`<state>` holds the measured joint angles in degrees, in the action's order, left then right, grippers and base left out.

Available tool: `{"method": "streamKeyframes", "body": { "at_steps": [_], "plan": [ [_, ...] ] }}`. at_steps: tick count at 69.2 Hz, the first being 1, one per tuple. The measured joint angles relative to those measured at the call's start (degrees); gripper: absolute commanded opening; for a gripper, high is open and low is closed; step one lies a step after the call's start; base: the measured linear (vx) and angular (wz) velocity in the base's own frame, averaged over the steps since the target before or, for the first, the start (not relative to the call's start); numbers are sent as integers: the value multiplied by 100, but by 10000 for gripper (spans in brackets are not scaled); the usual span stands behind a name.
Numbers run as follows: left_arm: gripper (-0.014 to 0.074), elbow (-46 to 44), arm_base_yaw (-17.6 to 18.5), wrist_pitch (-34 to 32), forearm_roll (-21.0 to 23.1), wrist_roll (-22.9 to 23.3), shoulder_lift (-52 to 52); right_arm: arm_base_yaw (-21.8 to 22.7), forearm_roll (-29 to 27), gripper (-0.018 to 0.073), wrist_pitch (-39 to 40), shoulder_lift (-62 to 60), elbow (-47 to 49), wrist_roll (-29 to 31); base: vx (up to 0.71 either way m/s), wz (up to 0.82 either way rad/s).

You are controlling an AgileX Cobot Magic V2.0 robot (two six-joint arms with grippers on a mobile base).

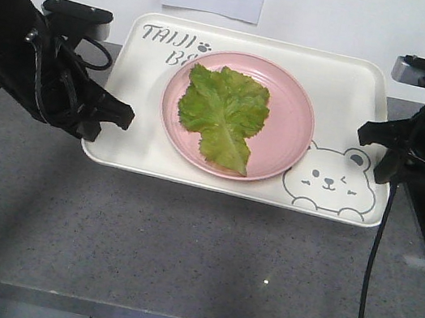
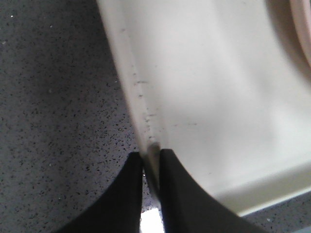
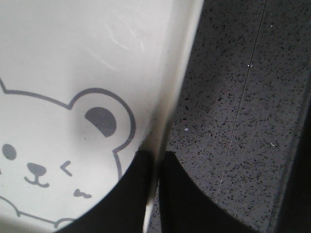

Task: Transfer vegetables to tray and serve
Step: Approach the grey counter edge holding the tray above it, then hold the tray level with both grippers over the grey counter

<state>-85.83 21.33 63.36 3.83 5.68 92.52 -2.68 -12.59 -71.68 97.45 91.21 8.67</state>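
Left hand (image 1: 123, 117): closed on the left rim of the tray (image 1: 349, 84). In your left wrist view the two black fingers (image 2: 129, 187) pinch the rim, with the cream edge running up between them.
Lettering (image 1: 167, 41): grey, at the tray's far left corner, partly covered by the pink plate (image 1: 289, 123).
Pink plate: sits inside the tray, near its middle, well apart from both hands.
Lettuce leaf (image 1: 224, 113): lies flat on the pink plate, wholly within the plate's rim, so it is on the tray only by way of the plate.
Bear drawing (image 1: 330, 182): on the tray's near right corner, just beside the plate's edge.
Right hand (image 1: 362, 134): clamped on the right rim by the bear's ear. In your right wrist view the rim passes between the two fingers (image 3: 129, 189).
Worktop (image 1: 178, 260): grey and speckled, and the tray is held above it. The tray has left the surface.
Work done, as judged: the leaf is on board and both rims are gripped.
Work left, as judged: the serving itself, meaning you carry the lifted tray with both hands and set it down.
Risk, as judged: the plate and leaf rest loose. Keep both sides level, since a tilt would let the plate slide toward the lower rim.
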Motion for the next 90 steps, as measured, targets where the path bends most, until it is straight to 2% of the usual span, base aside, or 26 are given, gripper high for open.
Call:
{"method": "streamKeyframes", "body": {
  "at_steps": [90],
  "plan": [
    [-7, 0, 0, 0, 0, 0, 0, 0, 4, -6, 0, 0, 0, 0, 5, -3]
  ]
}}
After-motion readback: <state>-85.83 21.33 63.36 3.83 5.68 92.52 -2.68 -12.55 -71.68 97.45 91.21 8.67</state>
